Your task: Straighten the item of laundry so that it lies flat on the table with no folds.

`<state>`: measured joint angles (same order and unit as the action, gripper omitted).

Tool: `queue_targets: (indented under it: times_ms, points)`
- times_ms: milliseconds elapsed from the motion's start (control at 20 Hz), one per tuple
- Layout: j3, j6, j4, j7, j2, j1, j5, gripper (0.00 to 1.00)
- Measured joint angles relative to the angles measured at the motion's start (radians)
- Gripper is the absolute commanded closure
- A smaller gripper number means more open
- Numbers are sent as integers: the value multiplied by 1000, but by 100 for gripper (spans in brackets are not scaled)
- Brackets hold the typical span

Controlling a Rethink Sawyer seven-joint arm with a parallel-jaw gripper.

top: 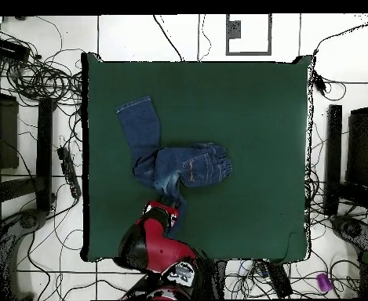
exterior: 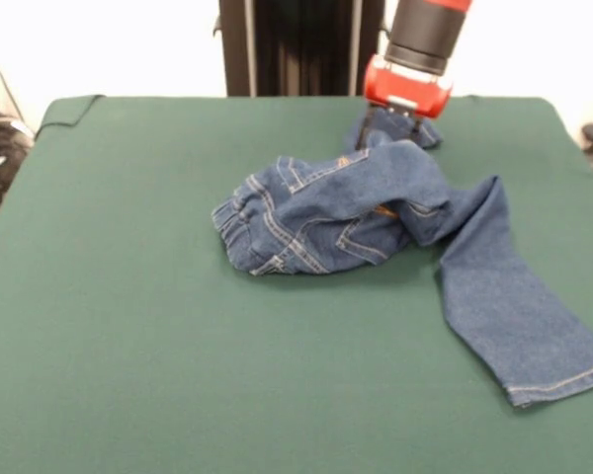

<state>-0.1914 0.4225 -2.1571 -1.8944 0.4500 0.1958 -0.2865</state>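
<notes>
The item of laundry (exterior: 376, 212) is a small pair of blue jeans lying crumpled on the green table (exterior: 128, 346). Its waistband is bunched at the left, and one leg stretches flat toward the front right corner. The other leg runs away from the body toward the far edge, and its cuff ends under my gripper (exterior: 391, 126). The gripper stands open at the far side of the heap, one dark finger on each side of that cuff. In the overhead view the jeans (top: 179, 166) lie left of centre, with the gripper (top: 169, 213) at their lower end.
Cables (top: 38, 78) and dark equipment (top: 351, 149) surround the table on the floor. The green cloth (top: 257, 117) stretches wide to the right of the jeans in the overhead view.
</notes>
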Motion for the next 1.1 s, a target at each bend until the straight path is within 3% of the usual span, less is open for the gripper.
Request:
queue_targets:
  times_ms: [300,800,1100]
  points:
    - [-12,0,3,0,17,-5,0,0]
    - [54,3,23,-19,58,-137,11,0]
    - [80,23,46,-19,67,-156,11,0]
